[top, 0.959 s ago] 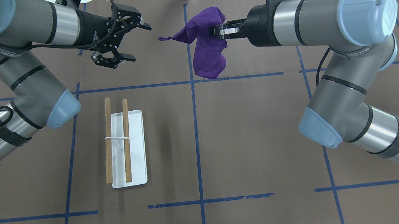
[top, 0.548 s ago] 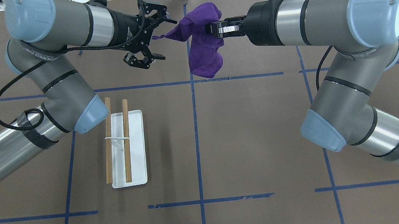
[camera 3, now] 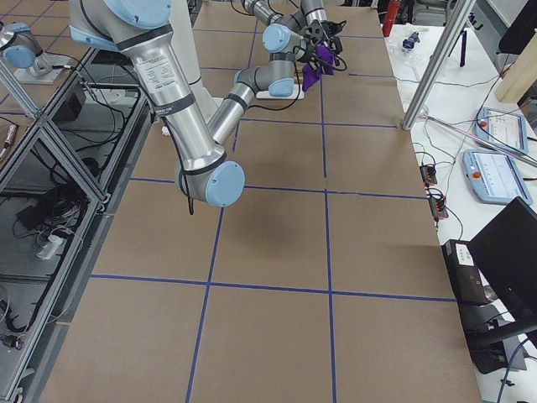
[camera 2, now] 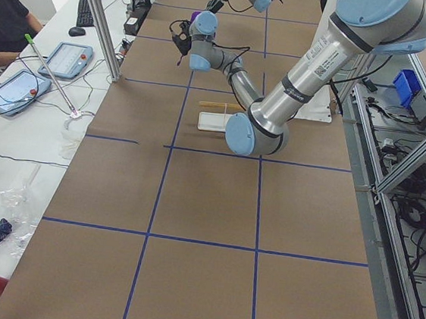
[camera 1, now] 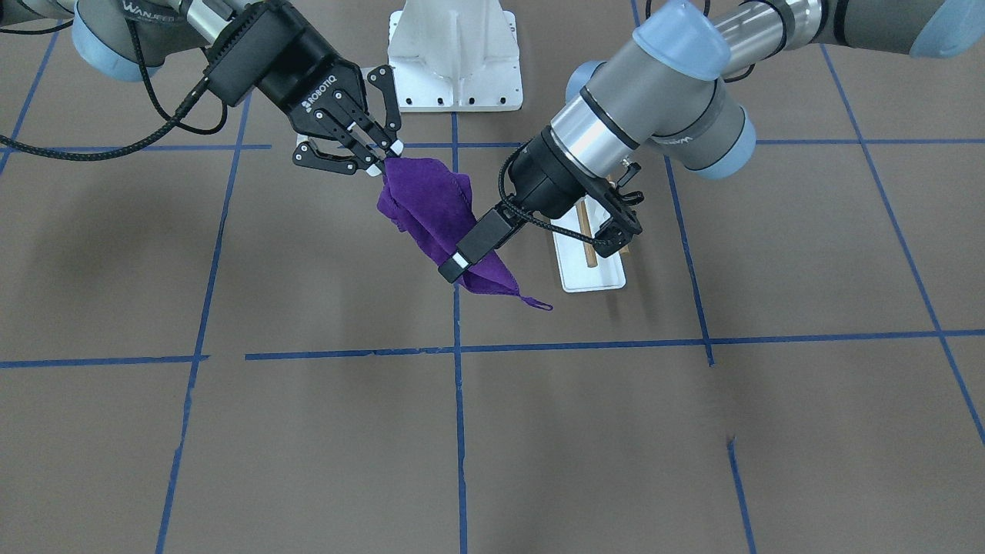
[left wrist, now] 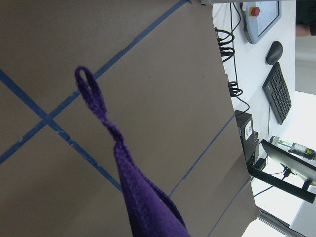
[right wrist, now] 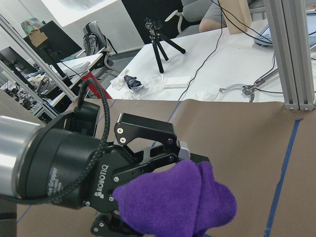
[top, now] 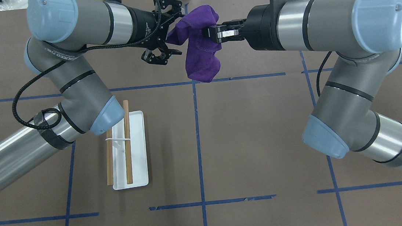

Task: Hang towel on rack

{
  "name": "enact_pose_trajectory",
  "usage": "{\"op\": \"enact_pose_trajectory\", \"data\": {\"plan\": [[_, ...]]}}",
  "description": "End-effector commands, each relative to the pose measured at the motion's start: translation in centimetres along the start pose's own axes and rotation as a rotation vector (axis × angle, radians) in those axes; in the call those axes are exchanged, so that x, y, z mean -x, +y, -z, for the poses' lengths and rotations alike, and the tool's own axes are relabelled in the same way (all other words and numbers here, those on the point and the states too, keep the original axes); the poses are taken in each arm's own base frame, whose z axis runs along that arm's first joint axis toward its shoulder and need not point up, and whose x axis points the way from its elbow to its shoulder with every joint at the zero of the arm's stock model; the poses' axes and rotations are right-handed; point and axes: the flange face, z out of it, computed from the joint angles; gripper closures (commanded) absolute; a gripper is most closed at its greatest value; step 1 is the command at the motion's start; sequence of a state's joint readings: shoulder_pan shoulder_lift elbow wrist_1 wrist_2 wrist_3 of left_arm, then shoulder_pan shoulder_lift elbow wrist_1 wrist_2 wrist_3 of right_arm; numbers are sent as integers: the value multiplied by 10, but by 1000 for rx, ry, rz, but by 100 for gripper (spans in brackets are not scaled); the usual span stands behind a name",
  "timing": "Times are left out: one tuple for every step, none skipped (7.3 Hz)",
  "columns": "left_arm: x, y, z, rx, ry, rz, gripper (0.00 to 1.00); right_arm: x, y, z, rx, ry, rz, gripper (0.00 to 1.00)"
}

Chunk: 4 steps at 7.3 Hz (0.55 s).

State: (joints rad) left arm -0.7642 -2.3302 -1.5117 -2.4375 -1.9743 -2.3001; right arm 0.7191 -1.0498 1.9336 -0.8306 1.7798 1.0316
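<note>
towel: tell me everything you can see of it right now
The towel is a deep-purple, soft, fuzzy-looking cloth with stitched hems and a thin loop tag at one corner. It hangs bunched and folded in the air above the table. The right tool is shut on its upper part. The left tool is open, its fingers either side of the loop-tag corner; whether they touch it cannot be told. It is well clear of the rack.
</note>
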Motion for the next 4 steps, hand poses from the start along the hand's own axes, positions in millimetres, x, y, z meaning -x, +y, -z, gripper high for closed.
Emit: {"op": "enact_pose_trajectory", "data": {"plan": [[5,-3,-1,-5,-6,0,49,2,2,9,-2,-10,6,100],[5,-4,-1,-4,-7,-2,93,1,2,9,1,-10,6,100],[5,-4,0,-4,-5,-12,100,-1,3,9,5,-7,5,100],[3,-3,4,12,16,-22,100,-3,5,10,12,-8,6,100]]}}
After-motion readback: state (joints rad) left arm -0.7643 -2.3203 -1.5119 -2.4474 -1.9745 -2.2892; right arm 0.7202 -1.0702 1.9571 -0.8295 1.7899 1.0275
